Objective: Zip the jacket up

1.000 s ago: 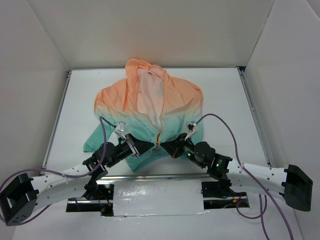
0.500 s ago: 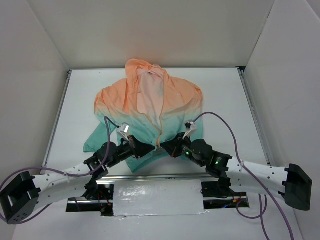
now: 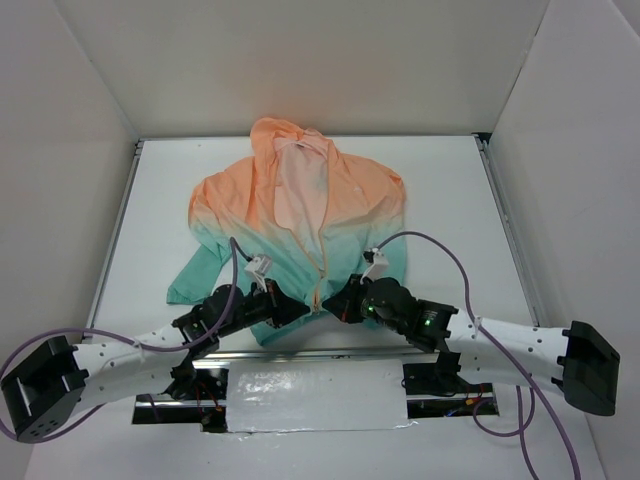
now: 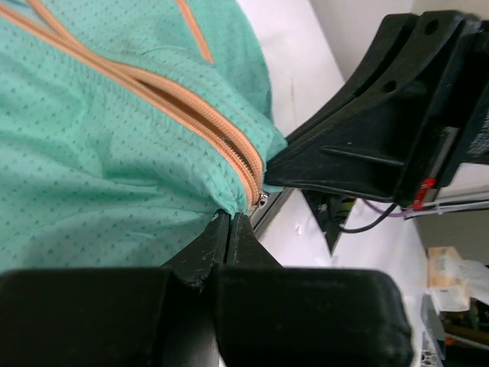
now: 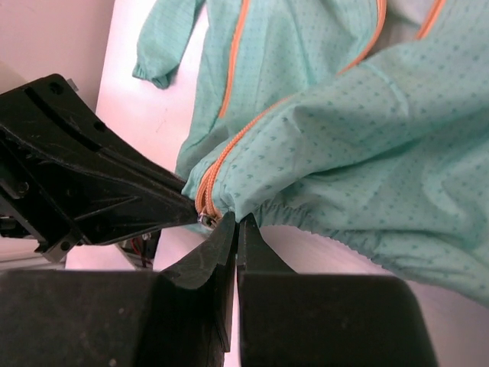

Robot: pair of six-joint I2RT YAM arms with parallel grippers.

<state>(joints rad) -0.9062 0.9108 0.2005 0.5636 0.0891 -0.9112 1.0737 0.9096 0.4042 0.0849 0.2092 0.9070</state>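
The jaws of the left gripper (image 4: 230,218) are pressed together, their tips pinching the teal bottom hem of the jacket (image 3: 300,215) just left of the lower end of the orange zipper (image 4: 206,126). The jaws of the right gripper (image 5: 236,218) are likewise together, clamped on the hem on the other side of that zipper end. The two sets of tips face each other almost nose to nose. Each wrist view shows the other gripper's black body just beyond the fabric.

Both wrists lie low and nearly level. The forearms run inward from the outer corners of the near edge and meet at the middle of the hem, so the two arms form a shallow V. A purple cable (image 3: 440,245) loops up over the right arm.

The jacket lies on the white surface (image 3: 440,190) with its near hem held up off it, hood away from the arms, peach at the top and teal below. Its front is open along the upper part, showing pale lining, and its near hem is gathered at the jaws.
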